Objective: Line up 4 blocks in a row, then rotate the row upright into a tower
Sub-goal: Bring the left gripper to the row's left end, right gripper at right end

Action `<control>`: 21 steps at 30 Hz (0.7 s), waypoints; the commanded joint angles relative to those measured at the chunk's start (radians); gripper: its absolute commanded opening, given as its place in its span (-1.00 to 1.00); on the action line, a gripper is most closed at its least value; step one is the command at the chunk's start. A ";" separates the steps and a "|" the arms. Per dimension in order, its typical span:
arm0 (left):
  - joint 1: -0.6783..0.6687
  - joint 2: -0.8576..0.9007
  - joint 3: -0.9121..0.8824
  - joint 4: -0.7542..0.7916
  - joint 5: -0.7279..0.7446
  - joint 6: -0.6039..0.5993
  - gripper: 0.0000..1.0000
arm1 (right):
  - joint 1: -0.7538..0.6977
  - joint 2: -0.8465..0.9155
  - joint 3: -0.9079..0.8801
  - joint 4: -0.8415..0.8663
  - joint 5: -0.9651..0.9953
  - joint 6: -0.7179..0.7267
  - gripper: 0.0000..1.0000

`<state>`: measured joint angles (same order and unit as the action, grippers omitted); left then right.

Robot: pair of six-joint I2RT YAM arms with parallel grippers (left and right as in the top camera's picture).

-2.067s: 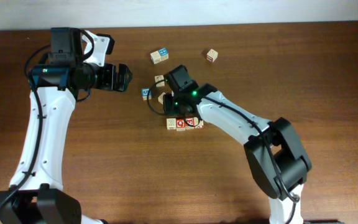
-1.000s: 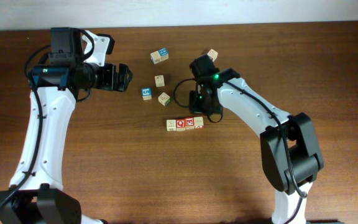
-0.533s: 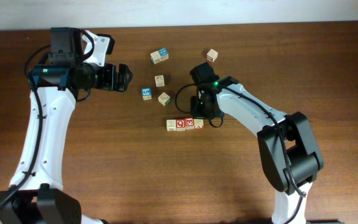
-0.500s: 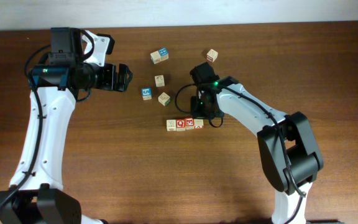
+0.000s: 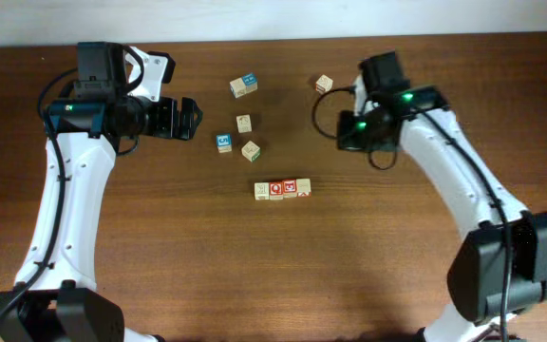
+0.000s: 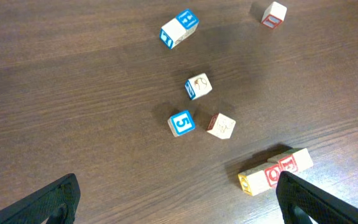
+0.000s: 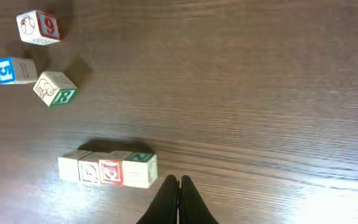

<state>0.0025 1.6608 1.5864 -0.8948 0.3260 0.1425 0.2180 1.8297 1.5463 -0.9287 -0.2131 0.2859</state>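
The row of four blocks (image 5: 282, 188) lies on the surface (image 5: 160, 256), to the left of the right pincer (image 7: 179, 188) in its own view, with its long axis crosswise to the tips. That pincer is closed tight on nothing and is, I judge, the nearer one. The left pincer (image 5: 192, 119) gapes fully and is empty. One of its fingers cuts off the row's end, but the red letters can be read.
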 commanded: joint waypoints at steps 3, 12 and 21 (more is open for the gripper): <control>0.000 -0.004 0.014 -0.001 0.011 0.016 0.98 | -0.025 0.013 -0.314 0.246 -0.323 -0.099 -0.92; 0.000 -0.004 0.014 -0.024 0.012 0.016 0.98 | -0.022 0.058 -0.496 0.538 -0.439 -0.042 -0.91; -0.048 0.198 -0.237 0.059 0.253 -0.194 -1.00 | -0.022 0.058 -0.496 0.544 -0.430 -0.042 -0.91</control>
<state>-0.0093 1.8416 1.4353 -0.8822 0.4538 -0.0322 0.1986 1.8805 1.0561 -0.3878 -0.6342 0.2398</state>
